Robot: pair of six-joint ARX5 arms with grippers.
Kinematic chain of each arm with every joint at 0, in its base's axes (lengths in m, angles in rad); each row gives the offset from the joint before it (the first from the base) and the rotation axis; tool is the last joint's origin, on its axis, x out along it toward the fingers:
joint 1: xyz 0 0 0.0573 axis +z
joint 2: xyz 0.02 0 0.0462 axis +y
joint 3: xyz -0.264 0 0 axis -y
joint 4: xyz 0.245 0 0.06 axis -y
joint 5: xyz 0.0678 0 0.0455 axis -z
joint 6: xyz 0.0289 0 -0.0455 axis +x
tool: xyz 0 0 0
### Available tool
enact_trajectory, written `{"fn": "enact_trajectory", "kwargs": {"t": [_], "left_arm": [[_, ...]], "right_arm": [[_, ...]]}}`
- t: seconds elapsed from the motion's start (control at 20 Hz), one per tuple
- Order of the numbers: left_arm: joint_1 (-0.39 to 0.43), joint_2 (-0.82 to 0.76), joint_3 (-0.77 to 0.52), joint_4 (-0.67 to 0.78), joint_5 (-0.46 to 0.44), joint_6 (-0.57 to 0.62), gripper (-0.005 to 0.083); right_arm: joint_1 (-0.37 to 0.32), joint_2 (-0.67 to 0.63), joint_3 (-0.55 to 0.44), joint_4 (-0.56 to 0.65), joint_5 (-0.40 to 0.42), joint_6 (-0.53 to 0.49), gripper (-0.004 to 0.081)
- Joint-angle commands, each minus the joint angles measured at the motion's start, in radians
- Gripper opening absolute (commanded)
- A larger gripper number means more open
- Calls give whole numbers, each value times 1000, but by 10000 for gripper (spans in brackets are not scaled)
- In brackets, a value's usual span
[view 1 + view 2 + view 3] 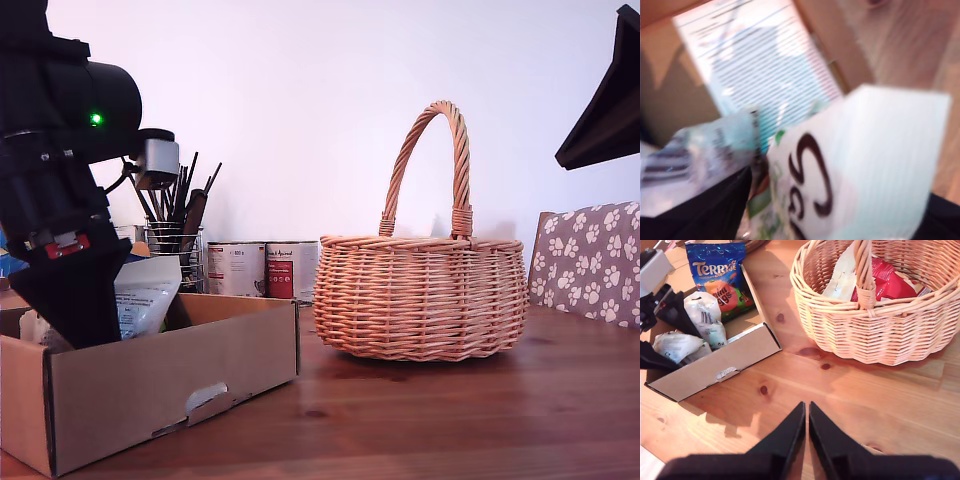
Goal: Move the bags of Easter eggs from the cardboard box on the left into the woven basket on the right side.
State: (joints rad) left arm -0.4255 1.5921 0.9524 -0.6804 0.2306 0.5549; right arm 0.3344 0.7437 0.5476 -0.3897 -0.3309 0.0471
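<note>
My first gripper is low inside the cardboard box at the exterior view's left. It is open around a whitish bag with black lettering, also seen between its black fingers. A second whitish bag with a barcode stands beside those fingers, rising above the box wall. The blue bag lies at the box's far end. The woven basket holds a red packet and a whitish one. My second gripper is shut and empty, high above the table between box and basket.
Behind the box stand two labelled tins and a wire-mesh utensil holder. A paw-print chair back shows at the exterior view's right, with a black arm part above it. The wooden table runs between box and basket.
</note>
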Motion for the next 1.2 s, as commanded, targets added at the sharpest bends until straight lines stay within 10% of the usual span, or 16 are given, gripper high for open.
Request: {"fn": "enact_trajectory", "kwargs": {"t": [0.0, 0.2, 0.8, 1.15], "left_arm": [[0, 6, -16, 5, -15, -15, 603], [0, 5, -15, 10, -13, -27, 50], [0, -163, 111, 94, 2, -27, 45], [-64, -168, 113, 542, 196, -131, 45]], "right_arm": [[-3, 0, -25, 3, 0, -6, -5], [-3, 0, -25, 3, 0, -6, -5], [-3, 0, -25, 3, 1, -6, -5], [-3, 0, -25, -4, 1, -6, -5]]}}
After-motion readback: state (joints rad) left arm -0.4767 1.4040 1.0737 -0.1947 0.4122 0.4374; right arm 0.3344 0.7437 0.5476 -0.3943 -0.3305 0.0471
